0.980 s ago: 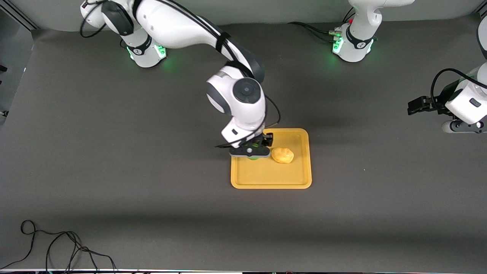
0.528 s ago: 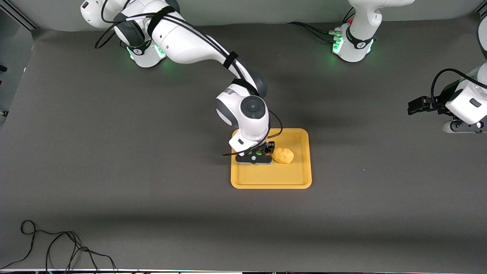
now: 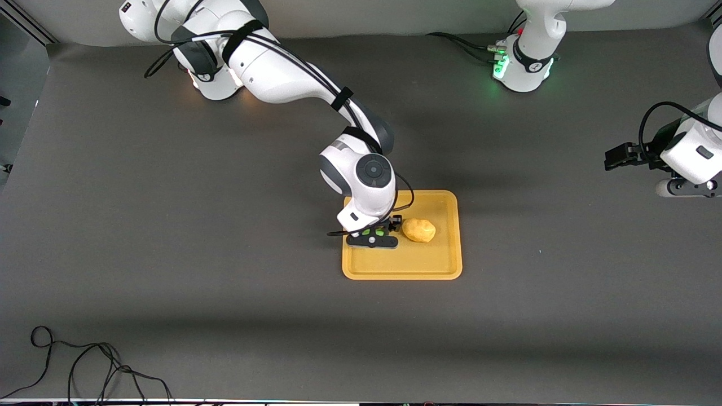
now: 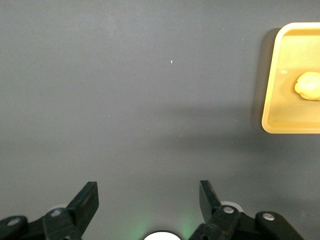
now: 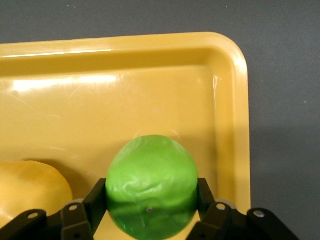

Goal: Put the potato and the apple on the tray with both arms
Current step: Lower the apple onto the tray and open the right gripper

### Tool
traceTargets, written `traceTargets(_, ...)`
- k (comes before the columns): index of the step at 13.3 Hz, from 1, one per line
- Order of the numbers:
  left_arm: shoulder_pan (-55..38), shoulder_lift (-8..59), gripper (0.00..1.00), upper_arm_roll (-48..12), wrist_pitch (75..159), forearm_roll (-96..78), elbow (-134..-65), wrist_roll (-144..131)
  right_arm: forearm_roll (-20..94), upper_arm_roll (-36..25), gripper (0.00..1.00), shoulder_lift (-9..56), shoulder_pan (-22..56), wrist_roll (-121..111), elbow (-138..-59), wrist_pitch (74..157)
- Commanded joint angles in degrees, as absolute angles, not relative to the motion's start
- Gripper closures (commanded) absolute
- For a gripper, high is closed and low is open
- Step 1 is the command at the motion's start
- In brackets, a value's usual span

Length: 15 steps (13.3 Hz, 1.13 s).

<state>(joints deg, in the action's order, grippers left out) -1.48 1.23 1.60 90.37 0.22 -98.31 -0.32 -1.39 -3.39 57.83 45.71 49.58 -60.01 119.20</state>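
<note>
The right gripper (image 5: 150,212), fingers pinching the apple (image 5: 151,192), sits low over the tray (image 3: 434,270) beside the potato (image 3: 419,230) for release, while the left gripper (image 4: 147,200) waits with fingers spread, well apart from the tray

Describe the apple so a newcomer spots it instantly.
Find the orange-yellow tray mid-table. Over the tray's end toward the right arm, the right gripper is shut on the apple. It is the smooth, round, bright green ball; the potato beside it is lumpy and yellow-orange, close to the tray's colour.
</note>
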Motion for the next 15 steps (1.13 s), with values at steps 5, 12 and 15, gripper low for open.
traceTargets(5,-2.2,0.4,0.06,2.0,91.2,0.9,-99.2,-1.4,-1.8,-3.5,0.44,58.7,45.8,51.4,-61.2,121.7)
traceTargets(12,-2.1,0.4,0.01,2.0,91.8,0.9,-99.3,-1.4,-1.7,-3.6,0.00,55.9,45.5,51.4,-61.3,121.6)
traceTargets(15,-2.1,0.4,0.01,2.1,91.8,0.9,-99.3,-1.2,-1.8,-4.2,0.00,51.3,45.5,51.1,-60.9,115.4)
